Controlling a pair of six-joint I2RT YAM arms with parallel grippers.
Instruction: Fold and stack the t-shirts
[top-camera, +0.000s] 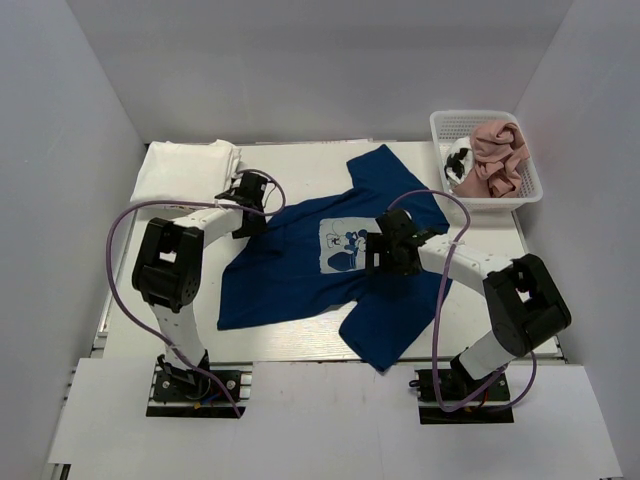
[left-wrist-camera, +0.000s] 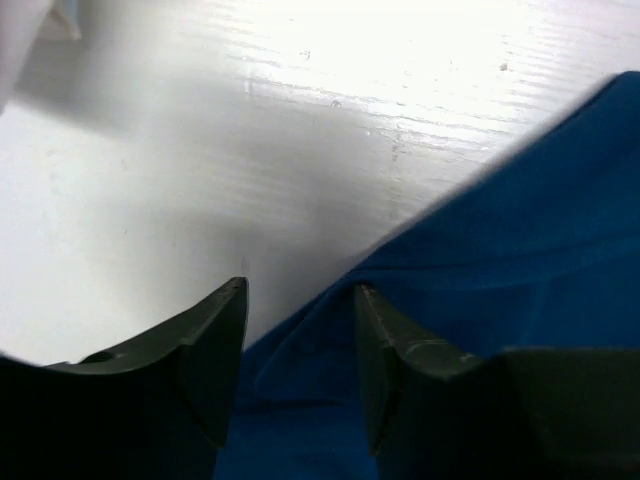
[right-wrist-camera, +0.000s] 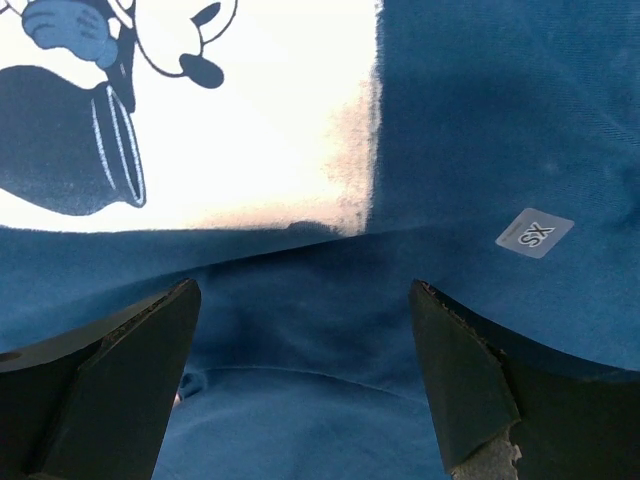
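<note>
On the table (top-camera: 300, 165), the navy t-shirt (top-camera: 290, 270) sprawls creased — cartoon print (top-camera: 340, 247) up.

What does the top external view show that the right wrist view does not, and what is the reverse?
Only the top external view shows the white mesh basket holding the dusty pink t-shirt and a black-marked white one, the folded white t-shirt at far left, and the left gripper. Only the right wrist view shows the XS size sticker and the cartoon's fine lines. Both show the navy blue t-shirt, its pale print, and the right gripper, open wide above it.
</note>
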